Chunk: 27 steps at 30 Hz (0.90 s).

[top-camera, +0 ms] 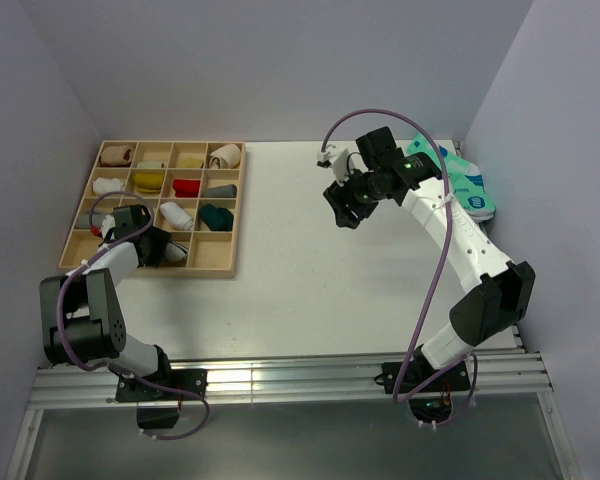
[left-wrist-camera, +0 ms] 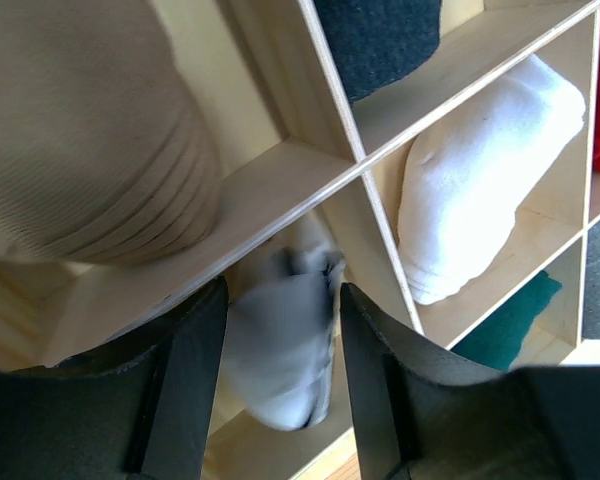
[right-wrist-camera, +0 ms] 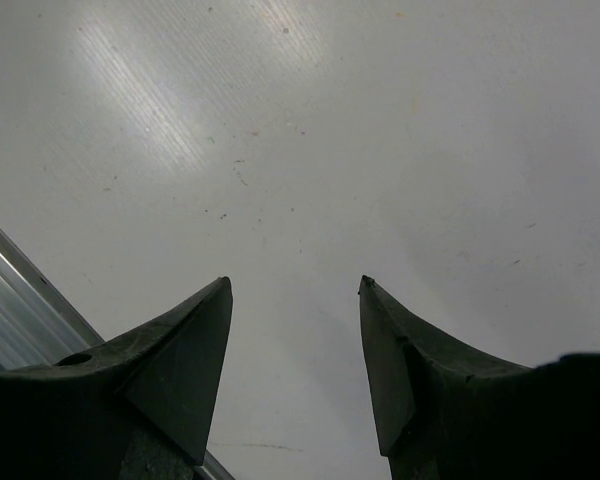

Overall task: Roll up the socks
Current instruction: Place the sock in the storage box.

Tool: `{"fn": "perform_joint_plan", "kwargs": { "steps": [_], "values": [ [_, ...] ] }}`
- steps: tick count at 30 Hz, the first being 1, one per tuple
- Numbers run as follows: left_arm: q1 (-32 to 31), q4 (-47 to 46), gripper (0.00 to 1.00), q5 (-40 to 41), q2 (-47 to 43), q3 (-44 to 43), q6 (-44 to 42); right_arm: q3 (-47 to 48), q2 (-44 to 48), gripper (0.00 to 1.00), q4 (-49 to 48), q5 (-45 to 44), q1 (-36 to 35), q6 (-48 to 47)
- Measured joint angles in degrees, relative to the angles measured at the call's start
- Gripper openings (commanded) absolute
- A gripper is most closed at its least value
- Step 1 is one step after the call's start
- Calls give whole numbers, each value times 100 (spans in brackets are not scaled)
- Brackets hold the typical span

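My left gripper (top-camera: 152,246) reaches into the bottom row of the wooden tray (top-camera: 236,205). In the left wrist view its jaws stand apart around a grey-white rolled sock (left-wrist-camera: 280,340), which is blurred and lies in a compartment. A tan ribbed sock roll (left-wrist-camera: 80,130) sits in the neighbouring compartment. A teal plastic bag lies flat at the far right of the table. My right gripper (top-camera: 342,208) hangs open and empty above the bare table top, left of the teal bag, and the right wrist view (right-wrist-camera: 295,290) shows only table beneath it.
The tray's other compartments hold rolled socks: white (left-wrist-camera: 480,170), dark (left-wrist-camera: 380,40), red (top-camera: 186,187), yellow (top-camera: 147,182), dark teal (top-camera: 216,215). Walls close the table on the left, back and right. An aluminium rail (top-camera: 280,380) runs along the near edge.
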<state>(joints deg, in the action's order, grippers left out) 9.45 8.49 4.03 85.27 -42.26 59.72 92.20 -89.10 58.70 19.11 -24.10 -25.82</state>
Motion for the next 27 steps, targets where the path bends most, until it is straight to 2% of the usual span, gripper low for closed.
{"fn": "perform_joint_plan", "kwargs": {
  "steps": [20,24,27],
  "values": [
    [11,778,56,140,-756,-118,-61,-83,7,62,0,107,0,13],
    [-70,1241,56,127,-1069,-433,-166,-186,83,65,-63,105,13,83],
    [-382,1491,55,160,-1255,-911,-238,-195,107,70,-107,101,48,151]
  ]
}}
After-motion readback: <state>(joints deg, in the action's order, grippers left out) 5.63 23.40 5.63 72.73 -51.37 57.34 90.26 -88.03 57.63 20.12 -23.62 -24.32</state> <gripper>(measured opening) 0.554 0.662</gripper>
